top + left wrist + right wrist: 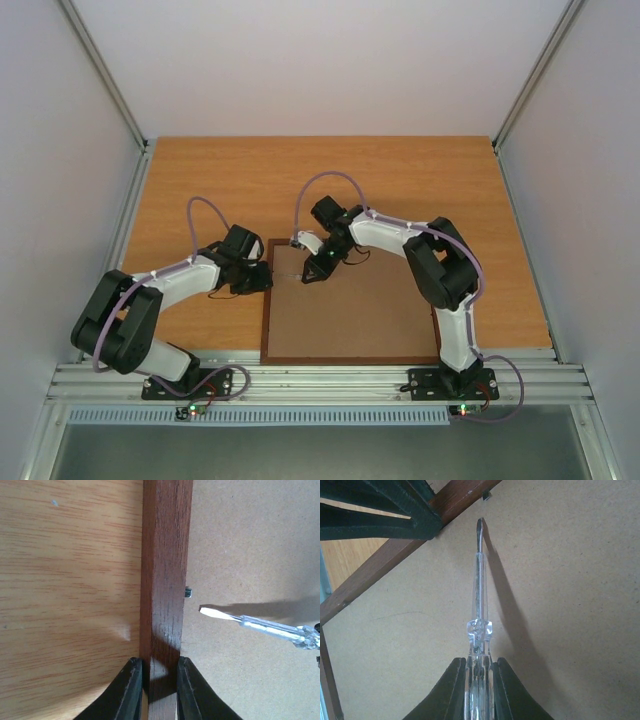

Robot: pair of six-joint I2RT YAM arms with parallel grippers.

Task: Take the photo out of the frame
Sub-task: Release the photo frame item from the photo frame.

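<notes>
I'm aiming the screwdriver (pixel 479 580) tip at the small clip (pixel 188 592) by the frame (pixel 165 580) rail. It's wanting a flat, gentle pry, not a gouge into the back (pixel 250 540). Right jaws are clamping the screwdriver handle; left jaws are pinching the rail. The frame is lying face-down on the tabletop (pixel 200 180), the photo hiding underneath.

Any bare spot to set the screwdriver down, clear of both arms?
Far third of the table, beyond the frame, left arm and right arm, is bare edge to edge. Near part of the hardboard back too. Crowded: the frame's left rail, left jaws clamped on it, screwdriver tip at a small clip.
</notes>
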